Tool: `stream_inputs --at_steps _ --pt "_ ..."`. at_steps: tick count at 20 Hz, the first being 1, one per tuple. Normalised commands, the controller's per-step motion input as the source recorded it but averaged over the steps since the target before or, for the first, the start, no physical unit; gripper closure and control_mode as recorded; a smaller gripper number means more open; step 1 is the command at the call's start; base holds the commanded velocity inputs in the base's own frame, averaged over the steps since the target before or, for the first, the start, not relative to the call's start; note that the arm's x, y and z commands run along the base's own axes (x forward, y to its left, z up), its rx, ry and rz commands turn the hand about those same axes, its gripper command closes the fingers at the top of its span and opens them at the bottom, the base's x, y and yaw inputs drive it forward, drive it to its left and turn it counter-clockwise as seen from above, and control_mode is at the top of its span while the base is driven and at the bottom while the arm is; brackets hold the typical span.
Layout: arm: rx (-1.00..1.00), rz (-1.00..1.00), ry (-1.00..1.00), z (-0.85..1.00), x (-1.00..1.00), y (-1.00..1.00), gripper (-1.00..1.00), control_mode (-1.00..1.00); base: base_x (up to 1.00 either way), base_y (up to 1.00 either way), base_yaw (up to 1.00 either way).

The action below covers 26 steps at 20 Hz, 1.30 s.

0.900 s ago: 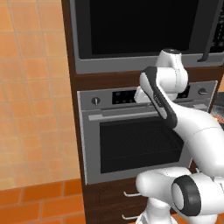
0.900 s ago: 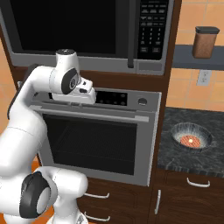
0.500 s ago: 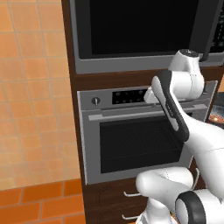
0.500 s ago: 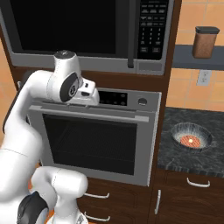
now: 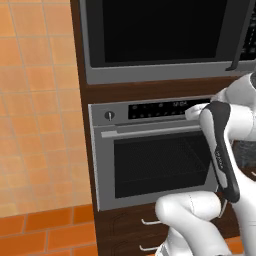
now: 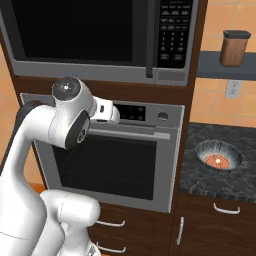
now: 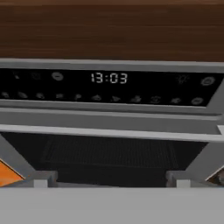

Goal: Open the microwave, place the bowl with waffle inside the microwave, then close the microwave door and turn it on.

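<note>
The hand (image 6: pixel 116 114) hangs before the oven's display strip (image 7: pixel 109 78), its fingers wide apart and empty, presumably readied for the handle (image 6: pixel 149 40) above; the microwave door (image 6: pixel 80 30) is shut; the bowl (image 6: pixel 218 156) waits on the worktop (image 6: pixel 200 180) to the right.

Glossy white arm (image 6: pixel 30 150), dark joints

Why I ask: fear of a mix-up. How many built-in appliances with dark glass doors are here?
2: the black-glass silver-framed microwave on top, the steel oven with horizontal handle directly below. None seems hidden.
</note>
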Motion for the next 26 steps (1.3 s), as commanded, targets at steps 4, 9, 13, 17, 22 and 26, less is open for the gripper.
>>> stream_inputs --at_steps 4,9,13,17,22,26 --pt "0.0 -0.05 -0.33 0.36 -0.29 -0.43 -1.0 -1.0 0.0 0.0 0.0" --pt "0.0 -0.13 -0.3 0.54 -0.1 -0.28 -1.0 -1.0 0.0 0.0 0.0" --pt "0.0 -0.16 -0.17 0.66 -0.04 -0.3 -1.0 -1.0 0.0 0.0 0.0" --pt "0.0 -0.13 -0.06 0.53 -0.03 -0.43 -1.0 -1.0 0.0 0.0 0.0" --pt "0.0 -0.05 0.0 0.47 0.0 -0.38 -1.0 -1.0 0.0 0.0 0.0" --pt "0.0 -0.01 -0.01 0.35 0.0 -0.31 -1.0 -1.0 0.0 0.0 0.0"
